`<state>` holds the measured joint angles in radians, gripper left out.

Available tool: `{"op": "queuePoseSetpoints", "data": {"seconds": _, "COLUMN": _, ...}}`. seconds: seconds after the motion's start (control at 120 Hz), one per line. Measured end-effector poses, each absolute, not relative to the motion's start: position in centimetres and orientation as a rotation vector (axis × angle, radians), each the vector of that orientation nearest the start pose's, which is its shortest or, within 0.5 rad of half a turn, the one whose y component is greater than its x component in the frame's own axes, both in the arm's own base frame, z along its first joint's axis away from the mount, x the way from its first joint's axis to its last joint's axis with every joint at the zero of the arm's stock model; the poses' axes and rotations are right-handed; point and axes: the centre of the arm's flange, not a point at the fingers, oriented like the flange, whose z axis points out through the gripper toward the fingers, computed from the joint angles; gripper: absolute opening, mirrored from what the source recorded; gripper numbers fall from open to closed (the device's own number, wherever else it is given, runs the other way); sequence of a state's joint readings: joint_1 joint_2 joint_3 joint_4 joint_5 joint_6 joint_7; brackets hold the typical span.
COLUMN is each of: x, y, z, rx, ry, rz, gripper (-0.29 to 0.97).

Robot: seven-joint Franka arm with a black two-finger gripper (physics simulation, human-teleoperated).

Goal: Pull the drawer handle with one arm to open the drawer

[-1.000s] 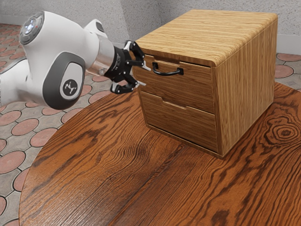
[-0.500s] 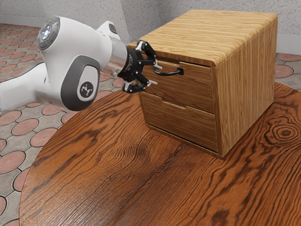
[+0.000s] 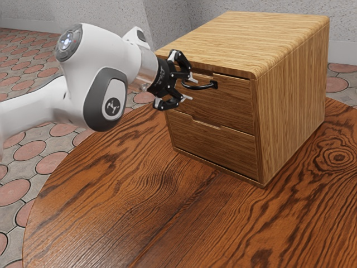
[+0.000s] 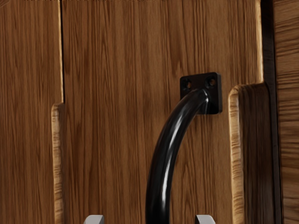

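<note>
Drawer handle (image 3: pixel 207 85) on the cabinet's (image 3: pixel 284 89) top drawer (image 3: pixel 226 106) sits between the released claw's (image 3: pixel 189 89) spread fingers, at its left end.

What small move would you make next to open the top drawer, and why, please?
Probably shut the pincer on the black handle. In the wrist view the handle runs between the two open fingertips without touching them, and the top drawer looks flush with the cabinet, so nothing grips it yet.
</note>
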<state>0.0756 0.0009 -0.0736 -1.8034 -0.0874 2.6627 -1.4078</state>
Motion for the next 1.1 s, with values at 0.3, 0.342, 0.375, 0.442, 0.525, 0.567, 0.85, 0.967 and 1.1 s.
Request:
{"op": "queuePoseSetpoints", "data": {"seconds": 0.3, "x": 61.5, "y": 0.6, "z": 63.4, "rx": 1.798, "ry": 1.624, "rz": 0.785, "gripper": 0.03}}
{"op": "queuePoseSetpoints", "data": {"seconds": 0.342, "x": 61.5, "y": 0.6, "z": 63.4, "rx": 1.799, "ry": 1.623, "rz": 0.786, "gripper": 0.01}}
{"op": "queuePoseSetpoints", "data": {"seconds": 0.375, "x": 61.5, "y": 0.6, "z": 63.4, "rx": 1.799, "ry": 1.623, "rz": 0.786, "gripper": 0.00}}
{"op": "queuePoseSetpoints", "data": {"seconds": 0.442, "x": 61.5, "y": 0.6, "z": 63.5, "rx": 1.799, "ry": 1.623, "rz": 0.786, "gripper": -0.02}}
{"op": "queuePoseSetpoints", "data": {"seconds": 0.525, "x": 61.4, "y": 0.6, "z": 63.6, "rx": 1.799, "ry": 1.622, "rz": 0.788, "gripper": -0.04}}
{"op": "queuePoseSetpoints", "data": {"seconds": 0.567, "x": 61.4, "y": 0.6, "z": 63.7, "rx": 1.799, "ry": 1.621, "rz": 0.789, "gripper": -0.05}}
{"op": "queuePoseSetpoints", "data": {"seconds": 0.85, "x": 61.1, "y": 0.6, "z": 63.6, "rx": 1.809, "ry": 1.630, "rz": 0.779, "gripper": -0.08}}
{"op": "queuePoseSetpoints", "data": {"seconds": 0.967, "x": 61.0, "y": 0.6, "z": 63.4, "rx": 1.830, "ry": 1.645, "rz": 0.760, "gripper": -0.07}}
{"op": "queuePoseSetpoints", "data": {"seconds": 1.1, "x": 59.8, "y": 0.6, "z": 64.1, "rx": 1.845, "ry": 1.653, "rz": 0.754, "gripper": -0.08}}
